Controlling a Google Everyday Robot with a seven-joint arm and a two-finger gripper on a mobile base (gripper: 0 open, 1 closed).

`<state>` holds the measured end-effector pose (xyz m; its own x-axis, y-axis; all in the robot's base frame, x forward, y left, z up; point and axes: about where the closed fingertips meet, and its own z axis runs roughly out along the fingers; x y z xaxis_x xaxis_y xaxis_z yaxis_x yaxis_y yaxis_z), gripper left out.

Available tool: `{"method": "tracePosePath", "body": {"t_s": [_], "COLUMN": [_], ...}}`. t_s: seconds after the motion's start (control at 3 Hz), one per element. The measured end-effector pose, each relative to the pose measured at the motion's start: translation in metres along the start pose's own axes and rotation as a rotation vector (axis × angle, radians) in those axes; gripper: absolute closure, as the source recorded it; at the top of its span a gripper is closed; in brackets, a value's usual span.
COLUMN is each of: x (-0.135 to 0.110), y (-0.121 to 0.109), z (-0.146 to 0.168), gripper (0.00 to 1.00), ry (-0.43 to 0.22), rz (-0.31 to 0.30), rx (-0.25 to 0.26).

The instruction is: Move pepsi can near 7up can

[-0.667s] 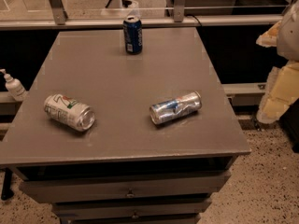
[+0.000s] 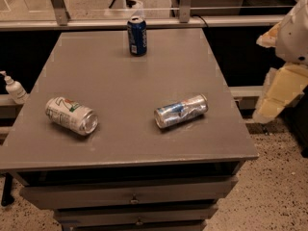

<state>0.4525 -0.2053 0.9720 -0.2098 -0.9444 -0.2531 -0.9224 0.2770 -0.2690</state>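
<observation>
The pepsi can (image 2: 137, 36) is dark blue with a silver top and stands upright at the far middle of the grey table (image 2: 120, 90). The 7up can (image 2: 71, 115) is white with green and red marks and lies on its side near the table's front left. My gripper (image 2: 278, 94) is a pale cream shape at the right edge of the camera view. It hangs off the table's right side, far from both cans and holding nothing that I can see.
A silver can with blue and red marks (image 2: 181, 111) lies on its side at the front right of the table. A white pump bottle (image 2: 14, 89) stands left of the table. Drawers (image 2: 130, 196) sit below the top. A glass rail (image 2: 159, 8) runs behind.
</observation>
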Motion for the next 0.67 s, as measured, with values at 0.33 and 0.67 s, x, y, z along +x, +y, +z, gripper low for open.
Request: {"method": "tracePosePath", "body": {"t_s": [0.33,0.67], "x": [-0.03,-0.062], "y": [-0.028,-0.06], "z": [0.035,0.072], "gripper": [0.0,0.0], "ry": [-0.108,-0.225], "rz": [0.031,0.091], "rx": [0.031,0.052]}}
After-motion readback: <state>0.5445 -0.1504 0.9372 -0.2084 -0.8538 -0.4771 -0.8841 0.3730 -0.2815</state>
